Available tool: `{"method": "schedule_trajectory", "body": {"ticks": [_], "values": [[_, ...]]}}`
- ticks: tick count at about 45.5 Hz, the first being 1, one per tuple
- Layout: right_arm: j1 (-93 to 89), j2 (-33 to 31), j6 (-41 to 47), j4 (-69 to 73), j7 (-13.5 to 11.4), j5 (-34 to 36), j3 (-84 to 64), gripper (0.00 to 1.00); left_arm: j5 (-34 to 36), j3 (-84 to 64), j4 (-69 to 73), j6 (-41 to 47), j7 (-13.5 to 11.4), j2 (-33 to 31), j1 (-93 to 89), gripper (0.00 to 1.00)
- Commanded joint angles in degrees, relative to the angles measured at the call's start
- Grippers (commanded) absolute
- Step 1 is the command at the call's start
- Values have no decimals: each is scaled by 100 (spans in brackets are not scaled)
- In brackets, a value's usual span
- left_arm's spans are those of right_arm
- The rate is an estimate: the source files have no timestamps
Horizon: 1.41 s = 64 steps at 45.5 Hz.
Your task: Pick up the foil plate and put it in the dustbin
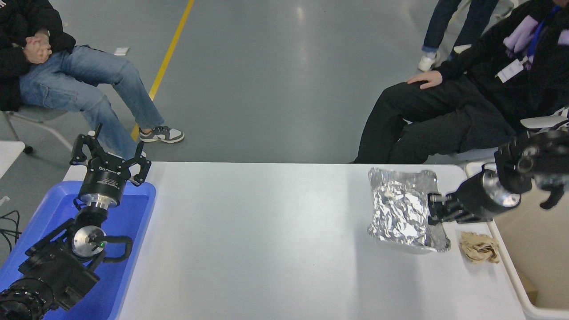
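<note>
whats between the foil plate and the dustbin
In the head view, the right gripper gripping the foil plate, and a brown paper wad on the table beside the dustbin.

foil plate (400,206): aluminium foil, shiny silver, heavily crinkled
paper wad (479,247): brown paper, crumpled, matt
table (266,231): white top, smooth, faint sheen
dustbin (533,262): cream plastic, smooth, thick rounded rim
blue tub (129,231): bright blue plastic, smooth, slightly glossy
right gripper (433,211): black, matt fingers; polished metal ring at the wrist (catches the light)
left gripper (110,156): black, matt body; brushed metal disc on the arm joint behind it
floor (266,80): grey, smooth, glossy reflections
</note>
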Motion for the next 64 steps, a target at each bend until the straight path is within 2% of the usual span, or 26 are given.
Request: {"method": "schedule_trajectory", "body": {"ticks": [1,15,32,43,54,64], "values": [[1414,-46,763,131,4,147,-472,0,0,-6,5,0,0,-6,1,98],[2241,138,763,158,4,525,-999,0,0,-6,5,8,0,-6,1,98],[2452,112,763,96,-4,542,-1412,0,0,-6,5,8,0,-6,1,98],[2303,42,693,-299,-4,455,-2607,0,-9,-6,5,8,0,-6,1,98],[2145,-889,-308,-440,-22,271,-3469,0,-9,-6,-4,8,0,-6,1,98],[1179,-1952,-880,-1081,-22,-134,-3329,0,-9,-6,5,8,0,-6,1,98]]}}
